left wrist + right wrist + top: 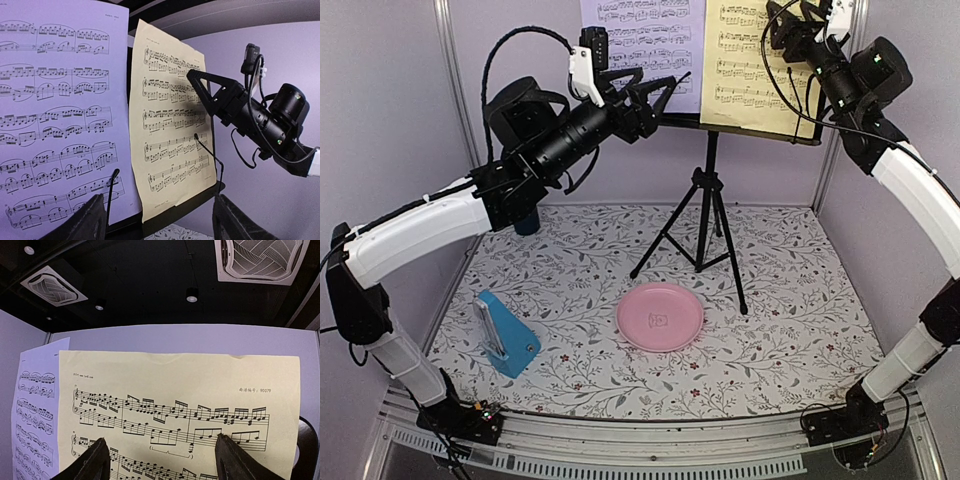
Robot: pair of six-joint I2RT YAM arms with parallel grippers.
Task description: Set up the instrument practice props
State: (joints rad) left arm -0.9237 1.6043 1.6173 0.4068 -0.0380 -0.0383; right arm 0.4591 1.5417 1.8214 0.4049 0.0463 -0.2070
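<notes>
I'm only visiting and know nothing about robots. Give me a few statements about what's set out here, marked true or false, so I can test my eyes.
1. On the music stand, the lilac sheet is on the left and the yellow sheet on the right. True.
2. The blue metronome sits on the pink plate. False: the plate is empty, and the metronome stands on the table to its left.
3. The music stand lies folded on the table. False: it stands upright on its tripod legs, behind the plate.
4. A dark blue cup stands at the table's back left. True.
</notes>
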